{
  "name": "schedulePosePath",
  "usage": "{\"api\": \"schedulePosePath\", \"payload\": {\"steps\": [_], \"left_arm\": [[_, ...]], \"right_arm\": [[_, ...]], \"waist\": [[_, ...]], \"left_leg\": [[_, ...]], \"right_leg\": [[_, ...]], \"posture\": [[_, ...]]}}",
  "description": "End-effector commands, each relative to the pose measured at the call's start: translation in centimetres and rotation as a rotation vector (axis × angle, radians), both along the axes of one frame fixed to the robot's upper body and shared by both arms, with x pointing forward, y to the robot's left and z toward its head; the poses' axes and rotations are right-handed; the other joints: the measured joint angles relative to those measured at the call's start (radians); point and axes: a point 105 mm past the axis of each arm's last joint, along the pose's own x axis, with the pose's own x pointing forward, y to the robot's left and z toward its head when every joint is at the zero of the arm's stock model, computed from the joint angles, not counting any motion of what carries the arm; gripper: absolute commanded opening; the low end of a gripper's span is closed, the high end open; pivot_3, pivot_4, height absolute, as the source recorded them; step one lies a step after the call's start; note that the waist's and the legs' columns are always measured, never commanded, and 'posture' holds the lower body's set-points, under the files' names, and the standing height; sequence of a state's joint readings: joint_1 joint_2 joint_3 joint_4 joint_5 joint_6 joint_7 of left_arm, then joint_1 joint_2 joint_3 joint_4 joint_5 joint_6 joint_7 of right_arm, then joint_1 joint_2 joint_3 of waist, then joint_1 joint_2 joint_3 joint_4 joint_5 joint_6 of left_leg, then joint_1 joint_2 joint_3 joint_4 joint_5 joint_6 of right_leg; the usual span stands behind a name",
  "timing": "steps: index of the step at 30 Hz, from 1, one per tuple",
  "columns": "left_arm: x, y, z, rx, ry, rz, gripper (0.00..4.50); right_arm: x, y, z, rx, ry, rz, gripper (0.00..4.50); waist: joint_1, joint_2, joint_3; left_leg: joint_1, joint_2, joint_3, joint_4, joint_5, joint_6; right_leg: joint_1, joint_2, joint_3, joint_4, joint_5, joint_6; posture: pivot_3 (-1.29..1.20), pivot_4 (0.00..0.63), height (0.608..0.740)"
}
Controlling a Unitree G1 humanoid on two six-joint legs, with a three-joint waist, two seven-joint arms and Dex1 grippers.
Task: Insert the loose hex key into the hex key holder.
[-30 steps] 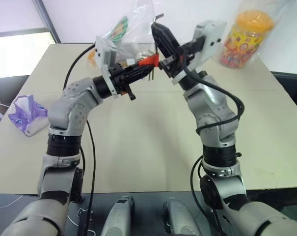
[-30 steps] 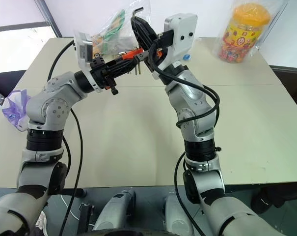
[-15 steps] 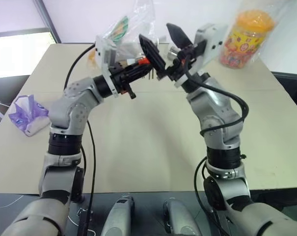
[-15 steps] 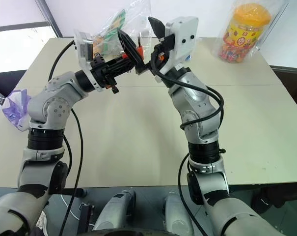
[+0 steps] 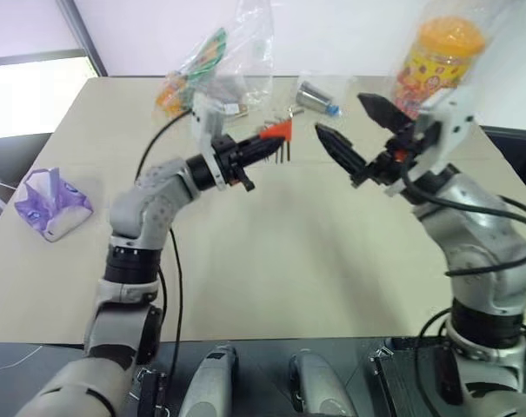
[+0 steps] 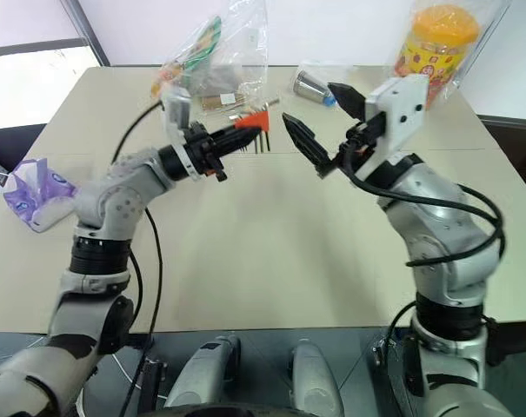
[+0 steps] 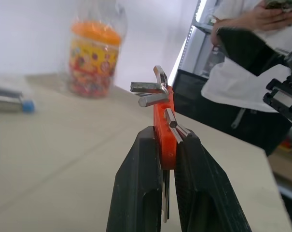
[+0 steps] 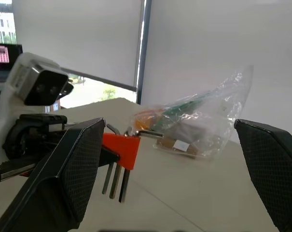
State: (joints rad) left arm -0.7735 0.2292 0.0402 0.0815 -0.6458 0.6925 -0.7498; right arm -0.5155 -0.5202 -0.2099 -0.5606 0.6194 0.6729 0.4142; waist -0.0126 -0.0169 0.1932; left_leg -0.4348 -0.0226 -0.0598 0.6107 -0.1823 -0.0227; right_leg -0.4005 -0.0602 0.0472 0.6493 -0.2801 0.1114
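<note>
Grip check first: my left gripper (image 7: 165, 145) is clamped tight on the hex key holder (image 7: 164, 126), the red-orange block pinched between both black fingers and held up in the air over the beige table (image 5: 271, 252), with its grey keys hanging down below it and a few bent ends sticking out the top. My right gripper (image 6: 319, 122) is off to the right of the holder, near it but clear of it, jaws spread wide with nothing between them. As for the loose hex key, I can't tell it apart from the other keys sitting in the holder. Behind the holder, at the far edge of the table, there's a clear plastic bag (image 5: 232, 52), and to its right a big jar with an orange lid (image 5: 441, 56). Over at my far left lies a purple-and-white tissue pack (image 5: 52, 204). A person (image 7: 247, 63) is standing beyond the table.
</note>
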Motion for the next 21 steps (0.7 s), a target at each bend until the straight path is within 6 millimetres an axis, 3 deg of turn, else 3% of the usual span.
{"api": "schedulePosePath", "payload": {"steps": [1, 7, 12, 21], "left_arm": [[-0.6, -1.9, -1.5, -0.015, 0.075, -0.074, 0.00], [-1.0, -5.8, -7.7, 0.037, 0.313, -0.148, 0.00], [-1.4, -6.7, -12.0, 0.147, 0.427, -0.140, 0.00], [-1.0, -5.7, -14.5, 0.179, 0.546, -0.072, 0.00]], "right_arm": [[-1.2, -0.1, 1.1, -0.013, -0.045, 0.008, 4.44], [-1.4, -0.5, 0.8, -0.029, -0.038, -0.023, 4.44], [-1.7, -0.6, 0.6, -0.032, -0.038, -0.045, 4.44], [-1.9, -0.6, 0.2, -0.039, -0.035, -0.064, 4.44]], "waist": [[0.000, 0.000, 0.000], [0.002, 0.000, 0.000], [0.000, 0.000, 0.000], [0.002, 0.000, 0.000]], "left_leg": [[0.000, 0.000, 0.000, 0.000, 0.000, 0.000], [0.000, 0.000, 0.000, 0.001, 0.000, 0.000], [0.000, 0.000, 0.000, 0.000, 0.000, 0.000], [0.000, 0.000, 0.000, 0.001, 0.000, 0.000]], "right_leg": [[0.000, 0.000, 0.000, 0.000, 0.000, 0.000], [0.000, 0.000, 0.000, 0.000, 0.000, 0.000], [0.000, 0.000, 0.000, 0.000, 0.000, 0.000], [0.000, -0.001, 0.000, 0.000, 0.000, 0.000]], "posture": [[0.00, 0.150, 0.740], [0.00, 0.150, 0.740], [0.00, 0.150, 0.740], [0.00, 0.150, 0.740]]}}
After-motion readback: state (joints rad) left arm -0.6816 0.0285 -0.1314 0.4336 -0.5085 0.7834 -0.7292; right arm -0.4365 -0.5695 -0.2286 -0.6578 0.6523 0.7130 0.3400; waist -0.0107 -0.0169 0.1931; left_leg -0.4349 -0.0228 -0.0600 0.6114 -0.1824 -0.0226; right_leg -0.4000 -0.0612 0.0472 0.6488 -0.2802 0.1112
